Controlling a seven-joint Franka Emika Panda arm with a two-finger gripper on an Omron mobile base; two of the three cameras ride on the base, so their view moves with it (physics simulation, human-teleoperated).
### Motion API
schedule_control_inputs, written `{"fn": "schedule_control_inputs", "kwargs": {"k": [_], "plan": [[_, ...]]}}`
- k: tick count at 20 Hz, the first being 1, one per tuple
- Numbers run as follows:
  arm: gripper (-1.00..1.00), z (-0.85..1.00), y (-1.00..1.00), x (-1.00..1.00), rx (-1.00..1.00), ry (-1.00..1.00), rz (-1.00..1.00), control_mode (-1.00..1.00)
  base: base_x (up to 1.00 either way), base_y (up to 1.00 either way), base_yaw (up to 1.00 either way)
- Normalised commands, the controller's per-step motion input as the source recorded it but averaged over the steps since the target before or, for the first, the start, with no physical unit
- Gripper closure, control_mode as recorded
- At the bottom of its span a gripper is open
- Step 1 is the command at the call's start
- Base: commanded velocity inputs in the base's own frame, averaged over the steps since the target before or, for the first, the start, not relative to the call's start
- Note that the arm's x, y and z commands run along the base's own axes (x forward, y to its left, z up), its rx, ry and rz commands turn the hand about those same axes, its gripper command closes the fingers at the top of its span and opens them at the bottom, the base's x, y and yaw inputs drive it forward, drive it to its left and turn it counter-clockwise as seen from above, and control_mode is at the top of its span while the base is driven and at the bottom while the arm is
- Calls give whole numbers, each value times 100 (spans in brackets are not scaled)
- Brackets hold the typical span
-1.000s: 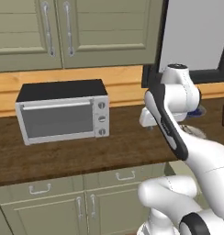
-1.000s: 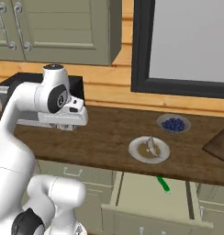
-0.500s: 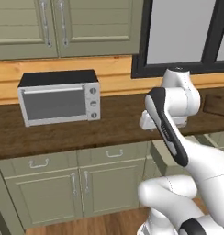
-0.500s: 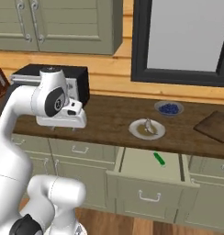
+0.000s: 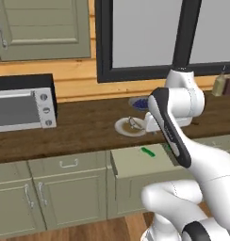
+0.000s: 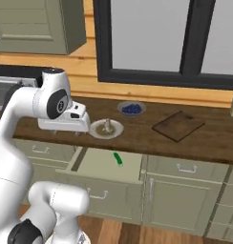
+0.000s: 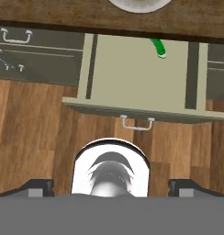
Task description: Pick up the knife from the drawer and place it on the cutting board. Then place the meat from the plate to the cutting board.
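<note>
Green-handled knife [image 6: 118, 158] lying in the open sage-green drawer [image 6: 97, 164]. Hand [image 7: 111, 187] spread wide over the floor in front of the drawer, holding nothing. Pale lumpy meat [image 6: 107, 127] on the round white plate [image 6: 98, 129], dark brown wooden cutting board [image 6: 178, 126] bare on the worktop [image 6: 137, 138]

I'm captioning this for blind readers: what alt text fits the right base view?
An open drawer holds a green-handled knife below a dark wooden counter. On the counter sit a plate with meat, a berry bowl and a cutting board; a white robot arm stands left.
</note>
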Motion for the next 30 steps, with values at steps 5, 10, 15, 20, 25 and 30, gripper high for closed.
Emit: {"fn": "schedule_control_inputs", "kwargs": {"k": [5,10,15,20,25,30], "plan": [[-100,0,0,0,0,0,0,100,-1,-100,0],[-100,0,0,0,0,0,0,100,0,-100,0],[-100,0,0,0,0,0,0,100,13,-80,7],[-100,0,0,0,0,0,0,100,30,-48,18],[-100,0,0,0,0,0,0,100,53,-8,20],[-100,0,0,0,0,0,0,100,67,0,17]]}}
